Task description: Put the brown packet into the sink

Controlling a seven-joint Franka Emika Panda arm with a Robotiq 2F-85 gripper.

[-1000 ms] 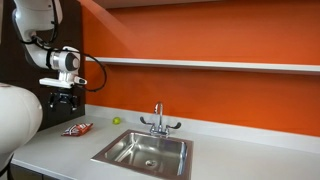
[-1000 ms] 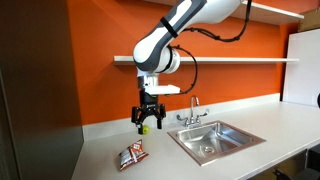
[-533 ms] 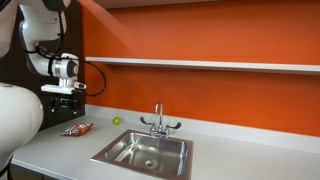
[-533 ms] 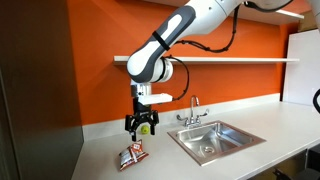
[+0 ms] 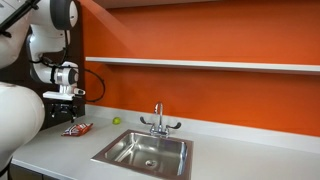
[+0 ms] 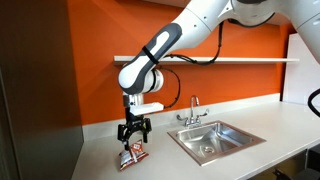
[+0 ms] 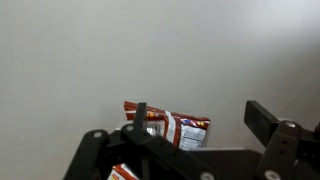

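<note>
A: Where's the packet [image 6: 132, 155]?
B: Flat on the desk [image 6: 97, 150], hand [image 6: 131, 142] just above it, fingers spread, nothing held. Sink [image 6: 230, 135] lies off right.
A: Handling?
B: Probably light, crinkly, slippery. Pinch across its middle; the edges will likely buckle.

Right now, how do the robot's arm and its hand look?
The arm is glossy white, with rounded segments. A thin black cable loops beside it. The hand is black, with angular fingers.
</note>
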